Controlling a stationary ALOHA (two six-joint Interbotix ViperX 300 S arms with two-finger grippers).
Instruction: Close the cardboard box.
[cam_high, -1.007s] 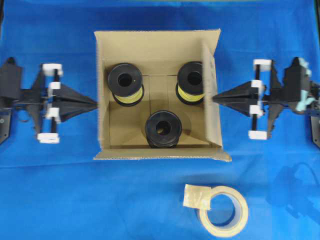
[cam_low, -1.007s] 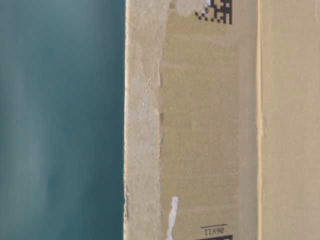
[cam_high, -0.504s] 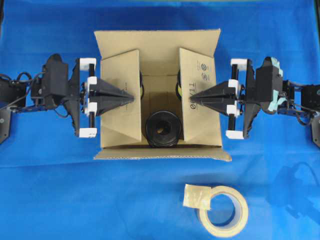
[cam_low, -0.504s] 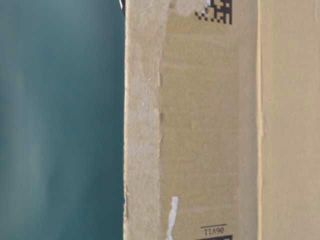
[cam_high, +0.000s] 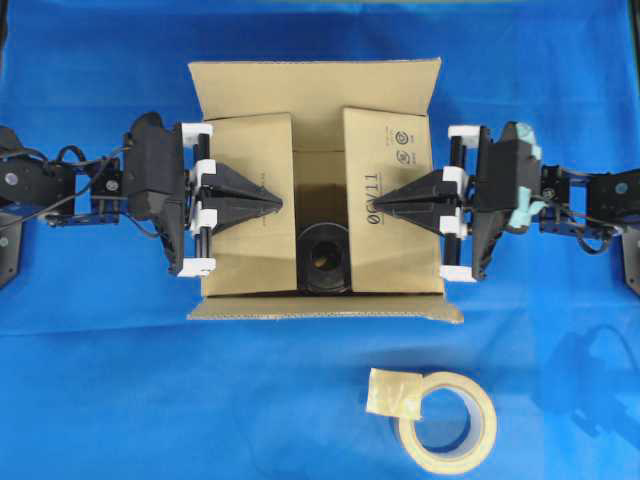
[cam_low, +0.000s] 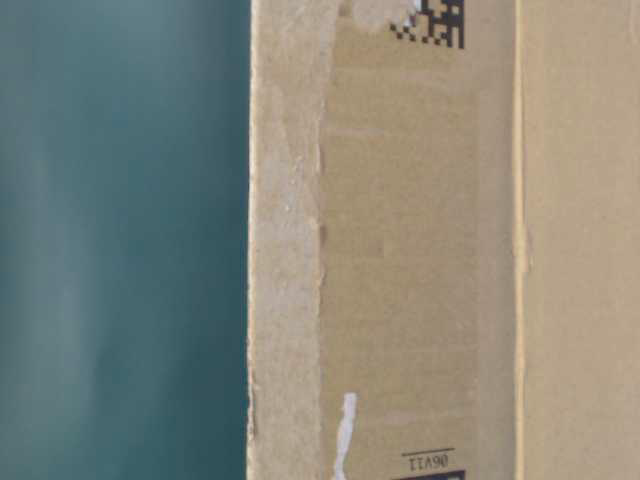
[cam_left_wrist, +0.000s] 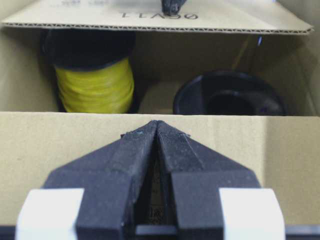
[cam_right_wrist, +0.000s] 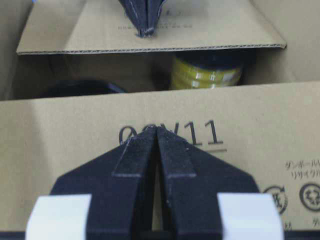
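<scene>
1. Corrugated brown board fills the middle of the blue cloth (cam_high: 100, 380): the cardboard box (cam_high: 315, 90) sits there between the two arms, its two side flaps folded inward and nearly flat, a gap left between their edges.
2. Each flap is pressed from above by fingers brought fully together — the left gripper (cam_high: 278, 200) on the left flap (cam_high: 250, 150), the right gripper (cam_high: 372, 203) on the printed right flap (cam_high: 395, 150); nothing is gripped.
3. Spools (cam_high: 323, 258) are seen through the gap, so pressure is best kept light and even.
4. Far and near flaps are not yet folded — they should be closed over the side flaps while these are held level.
5. A tape roll (cam_high: 445, 422) lies near the box, untouched.
</scene>
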